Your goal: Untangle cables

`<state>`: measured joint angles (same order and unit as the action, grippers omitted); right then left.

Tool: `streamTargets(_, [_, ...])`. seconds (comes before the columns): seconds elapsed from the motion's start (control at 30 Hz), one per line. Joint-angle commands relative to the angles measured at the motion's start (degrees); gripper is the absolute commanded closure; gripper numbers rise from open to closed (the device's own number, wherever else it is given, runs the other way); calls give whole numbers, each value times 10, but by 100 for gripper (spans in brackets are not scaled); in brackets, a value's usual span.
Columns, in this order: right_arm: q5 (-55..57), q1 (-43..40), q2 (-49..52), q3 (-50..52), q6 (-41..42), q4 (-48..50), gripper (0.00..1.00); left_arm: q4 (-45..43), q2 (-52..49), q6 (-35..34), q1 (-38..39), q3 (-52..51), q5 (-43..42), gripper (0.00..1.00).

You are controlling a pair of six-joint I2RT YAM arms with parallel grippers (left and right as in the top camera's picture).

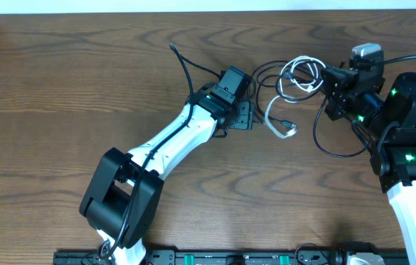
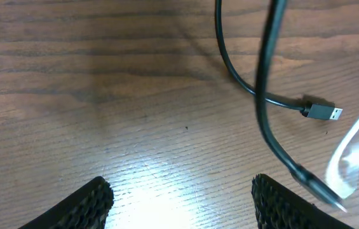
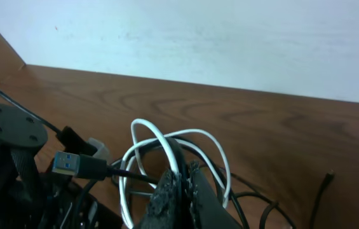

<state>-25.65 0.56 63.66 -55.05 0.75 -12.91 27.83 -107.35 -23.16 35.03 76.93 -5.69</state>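
Brown wood-grain tabletop (image 1: 60,88), matt and streaked with darker figure, underlies everything. Nearest, the left gripper (image 2: 182,205) hangs over bare wood with its jaws wide and nothing between them. Its fingertips (image 2: 90,203) are black, blunt and knurled in a fine diamond pattern.

Just beyond it and to its right lies the tangle (image 1: 292,85), right of centre and toward the far edge. It is made of a thin, round, glossy black cord (image 2: 287,103) and a thinner, smooth white cord (image 1: 269,110). The black cord ends in a rectangular metal USB plug (image 2: 322,112) lying flat on the table, and the white cord's tail curls toward the near side.

At the tangle's right side the right gripper (image 3: 182,181) has its jaws closed on the tangle, with white and black loops arching over the pinched pads (image 3: 166,197). Which strands actually lie between them cannot be told. A pale, plain wall (image 3: 230,38) stands behind the far edge.

Hazards, as judged:
- With several strands possibly in one pinch and nothing anchoring the other side, a pull to the right would likely drag the whole knot or cinch its loops rather than part them.
- The square-shouldered plug could snag in a loop.
- The slick jacket could slip from the pads.
- The left fingers, closing low, could scrape the wood and miss so thin a cord
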Motion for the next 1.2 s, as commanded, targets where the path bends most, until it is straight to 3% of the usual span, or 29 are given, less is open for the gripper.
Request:
streamTargets(0.0, [18, 3, -3, -12, -13, -18, 99, 0, 16, -16, -1, -1, 3, 29])
streamTargets(0.1, [20, 3, 0, -12, -39, -46, 99, -6, 16, -16, -1, -1, 3, 28])
streamTargets(0.13, [20, 3, 2, -12, -49, -56, 99, -8, 16, -15, -1, -1, 3, 22])
streamTargets(0.17, [20, 3, 3, -12, -59, -64, 99, -11, 16, -15, -1, -1, 3, 9])
streamTargets(0.2, [20, 3, 5, -12, -73, -75, 99, -15, 18, -5, -1, -1, 0, 7])
streamTargets(0.4, [4, 3, 31, -12, -110, -105, 99, -36, 51, 32, -1, -1, -10, 6])
streamTargets(0.57, [-76, 3, 54, -12, -155, -114, 99, -40, 80, 63, -1, -1, -10, 6])
streamTargets(0.87, [-122, 3, 71, -12, -200, -129, 99, -52, 118, 204, -1, -1, -58, 6])
streamTargets(1.0, [-155, 3, 71, -11, -231, -142, 99, -69, 141, 215, -1, -1, -63, 7])
streamTargets(1.17, [-171, 3, 72, -11, -240, -143, 99, -72, 158, 283, 0, -1, -191, 8])
